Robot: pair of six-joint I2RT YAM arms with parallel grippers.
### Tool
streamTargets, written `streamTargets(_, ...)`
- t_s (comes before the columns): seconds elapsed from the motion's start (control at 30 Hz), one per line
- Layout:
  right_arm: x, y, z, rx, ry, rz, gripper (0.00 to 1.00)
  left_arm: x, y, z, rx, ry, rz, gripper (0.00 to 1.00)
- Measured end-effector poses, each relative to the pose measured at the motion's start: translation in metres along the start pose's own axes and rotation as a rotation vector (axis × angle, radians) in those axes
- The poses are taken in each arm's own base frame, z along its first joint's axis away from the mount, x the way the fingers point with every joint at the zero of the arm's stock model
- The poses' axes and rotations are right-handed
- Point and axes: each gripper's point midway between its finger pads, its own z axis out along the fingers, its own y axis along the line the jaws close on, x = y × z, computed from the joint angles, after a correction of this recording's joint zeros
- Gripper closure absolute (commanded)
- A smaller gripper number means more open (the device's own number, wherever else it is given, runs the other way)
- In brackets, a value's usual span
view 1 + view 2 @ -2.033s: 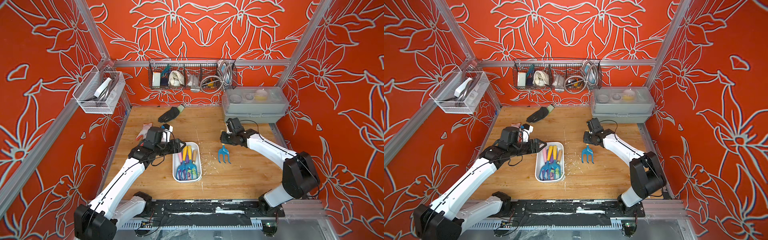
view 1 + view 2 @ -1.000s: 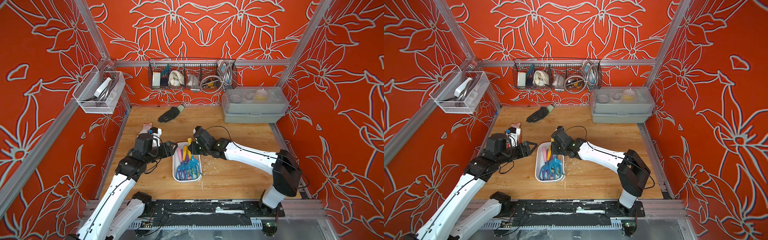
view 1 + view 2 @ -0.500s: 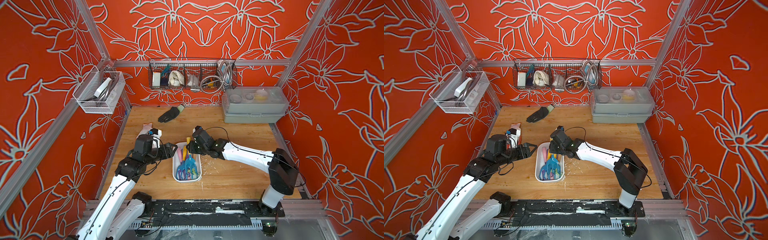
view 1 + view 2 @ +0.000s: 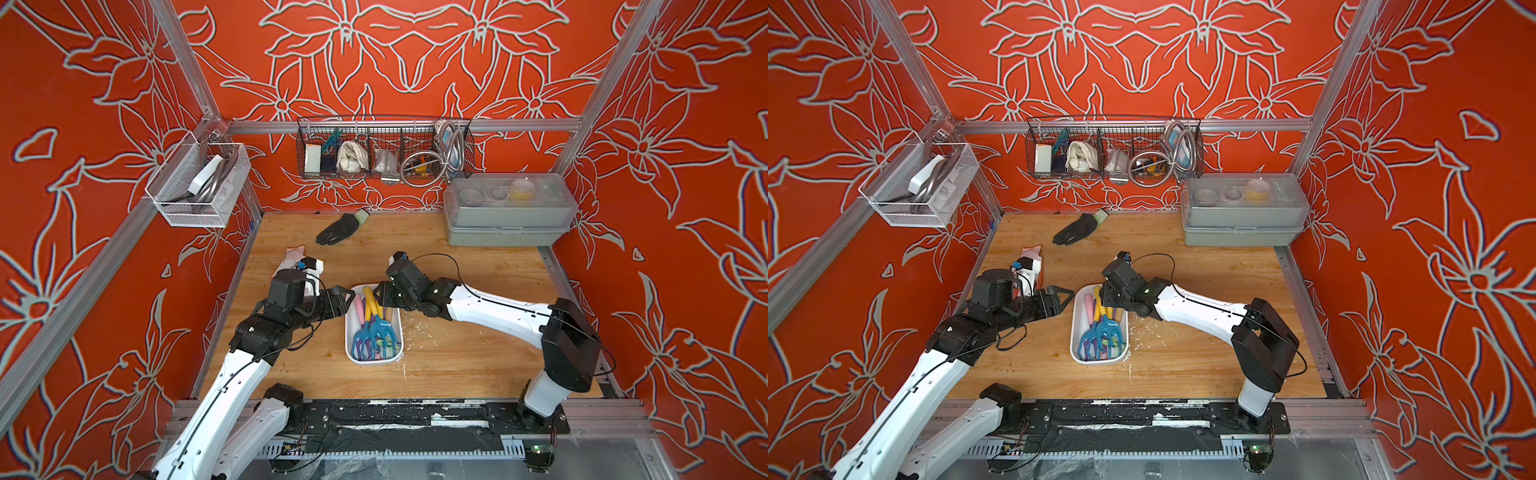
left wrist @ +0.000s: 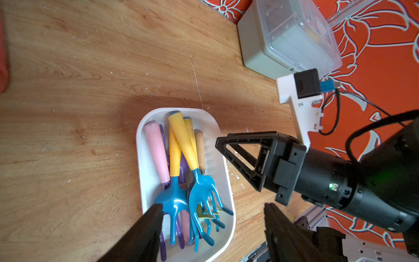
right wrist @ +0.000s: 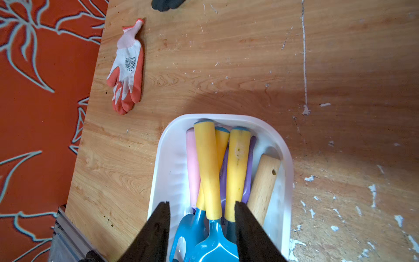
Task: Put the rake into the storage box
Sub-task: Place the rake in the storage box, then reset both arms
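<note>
The rake (image 4: 379,329) lies in the storage box (image 4: 348,332) at the middle of the tabletop (image 4: 457,365). Its yellow handle points toward the back wall and its blue head toward my base, and it rests on top of the other hand tools (image 5: 156,149) packed there. My right fingers (image 6: 158,226) stand parted on either side of the yellow handles, gripping nothing that I can see. My left fingers (image 5: 147,231) are spread wide and empty, just beside the box's left rim. By my reading the job is all but done: the rake is inside the walls, and what is left is to draw back clear.

Both top views take in the whole booth, with the grey case (image 4: 1241,224) and its clear lid at the back, the black glove (image 4: 1077,228) and the wire basket (image 4: 1113,166) on the back wall. They cannot show the gap between my right fingers. The right wrist view does, along with a wooden handle (image 6: 263,186) against the box wall and an orange-and-white glove (image 6: 128,68) that my left arm (image 4: 257,332) mostly hides from above. The left wrist view shows the rake's prongs lying within the rim.
</note>
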Motion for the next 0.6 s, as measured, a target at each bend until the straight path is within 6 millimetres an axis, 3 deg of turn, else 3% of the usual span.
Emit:
streamTargets(0.23,-0.035,0.004,-0.051,0.001,-0.145,-0.089,0.51,-0.023,-0.014,-0.016,-0.002,-0.068,0.057,0.20)
streamTargets(0.3,-0.047,0.002,-0.071,0.009,-0.207,-0.120,0.50,-0.034,-0.019,-0.023,-0.006,-0.108,0.098,0.01)
streamTargets(0.43,-0.067,-0.014,-0.112,0.058,-0.339,-0.209,0.23,-0.049,-0.023,-0.034,-0.017,-0.192,0.157,0.00)
streamTargets(0.53,-0.083,-0.029,-0.136,0.147,-0.432,-0.279,0.28,-0.058,-0.022,-0.041,-0.021,-0.283,0.196,0.00)
streamTargets(0.6,-0.090,-0.042,-0.147,0.212,-0.505,-0.311,0.14,-0.060,-0.021,-0.045,-0.015,-0.340,0.239,0.00)
